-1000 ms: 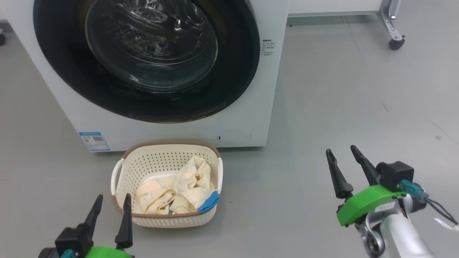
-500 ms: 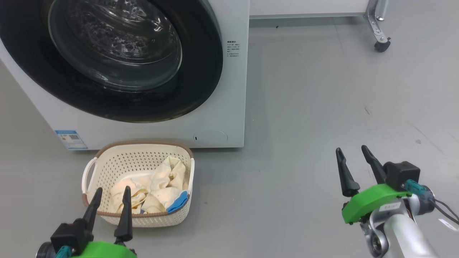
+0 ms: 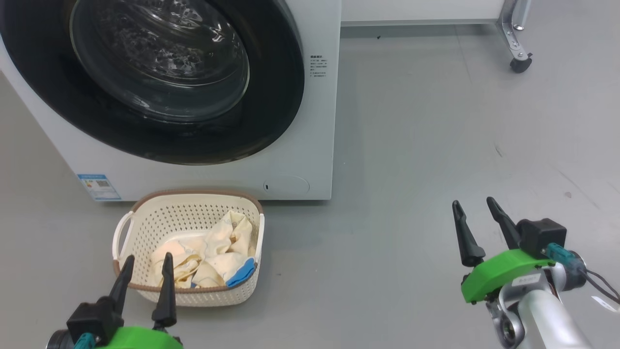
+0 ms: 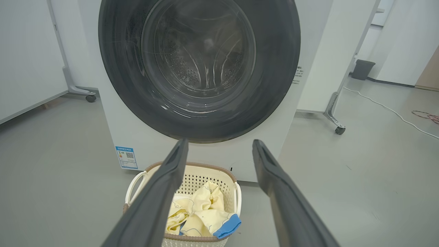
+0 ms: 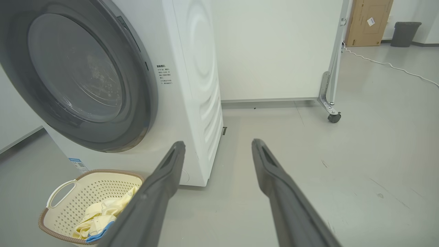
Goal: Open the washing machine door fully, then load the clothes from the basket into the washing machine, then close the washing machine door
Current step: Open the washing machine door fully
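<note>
At the near left the left gripper hangs with its fingers spread, holding nothing; just beyond it the basket stands on the floor, close in front of the washing machine; the clothes inside look soft and light, easy to pinch at a raised fold; behind, the washing machine door is shut; its glossy frame seems stiff and slippery, so its right edge is probably the best hold; at the near right the right gripper is spread and empty too.

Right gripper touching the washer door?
Apart. Head view: the right gripper, open, sits over the grey floor, far right of the washing machine door; a broad strip of bare floor lies between them.
</note>
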